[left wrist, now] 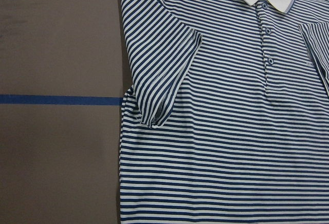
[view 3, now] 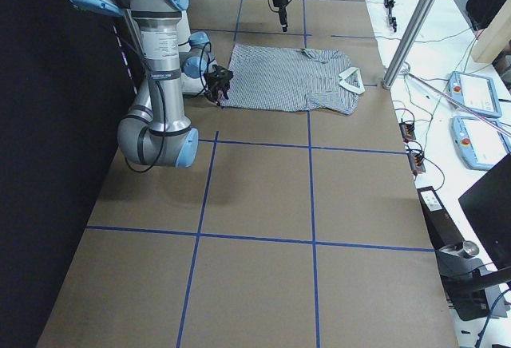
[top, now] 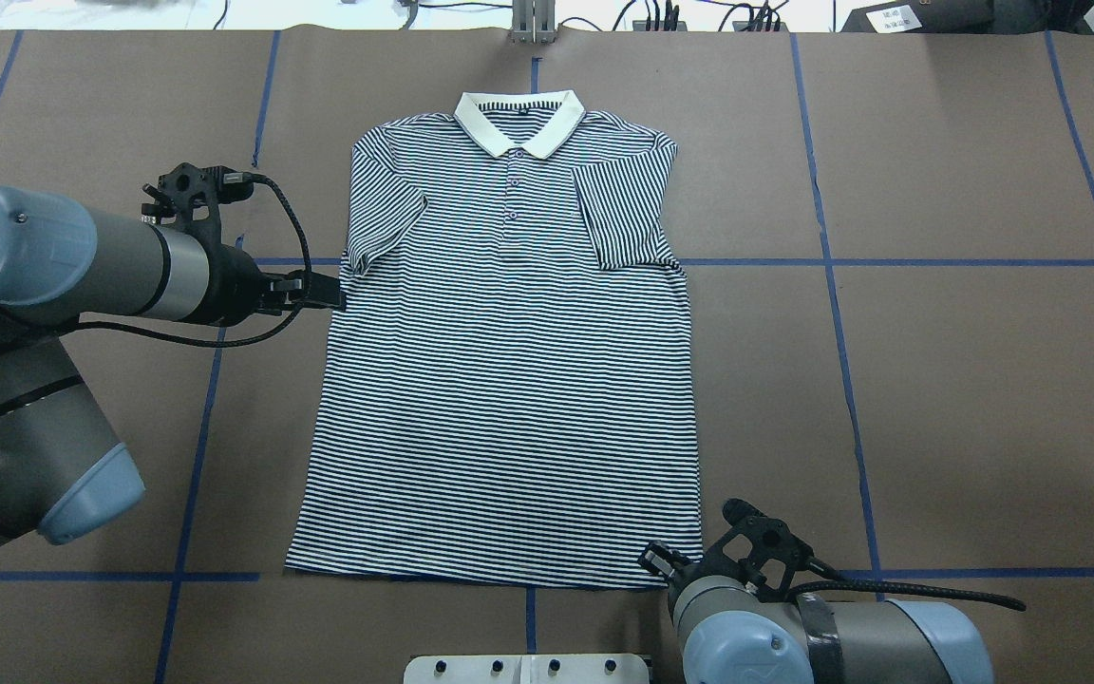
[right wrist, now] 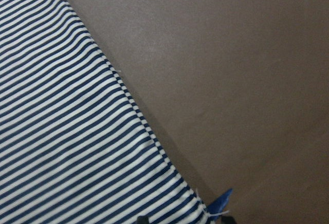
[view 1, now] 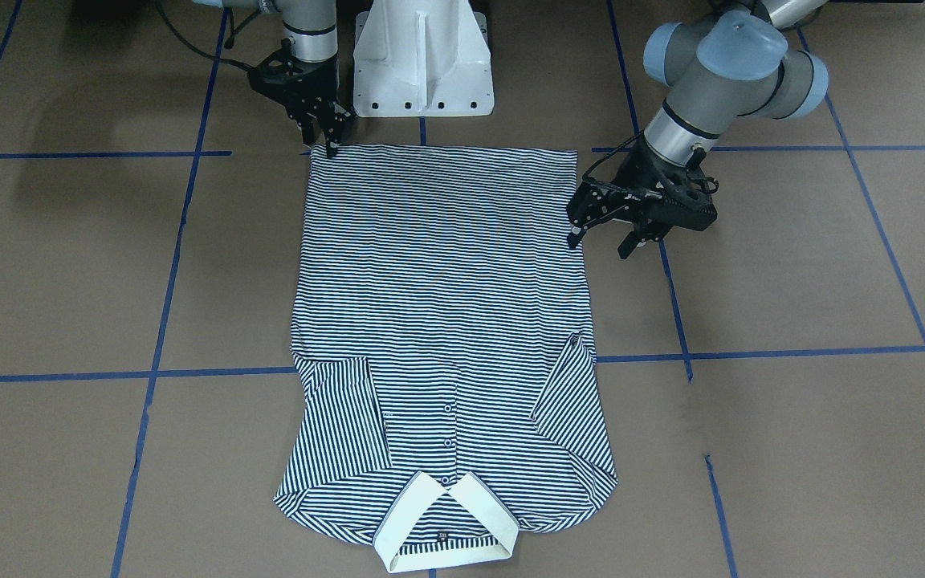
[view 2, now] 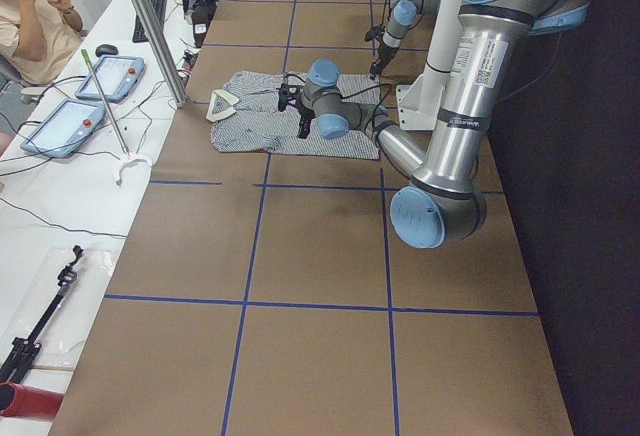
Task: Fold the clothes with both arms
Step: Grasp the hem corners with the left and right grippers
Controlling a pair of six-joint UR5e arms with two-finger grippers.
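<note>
So the polo shirt [view 1: 442, 281] is laid out flat and face up in the middle of the brown table [view 1: 792, 281]. Its cream collar [view 1: 446, 526] is at the far end from the robot, and the hem is up close to the white pedestal base [view 1: 422, 56]. Both short sleeves [view 1: 342, 417] are folded in over the chest, and the button placket [view 1: 448, 441] runs down the middle from the collar. The left gripper [view 1: 601, 239] sits at the shirt's side edge on the robot's left, a bit below the folded sleeve. Its jaws are clearly spread apart. The inner finger [view 1: 574, 235] is right at the edge of the fabric and the outer one is out over bare table. The cloth is beside the jaws rather than between them, as far as I can see, and I can't tell if that inner tip actually touches. The left wrist camera just looks down on the sleeve, collar and buttons, with a blue tape line [left wrist: 59, 99] running up to the shirt's edge. The right gripper [view 1: 332, 143] points down with its tip right on the hem corner on the robot's right. The fingers are partly open there, not closed or pinching the corner. The right wrist view shows the striped shirt across the left of the frame, with that corner at the very bottom, next to a scrap of blue tape.
</note>
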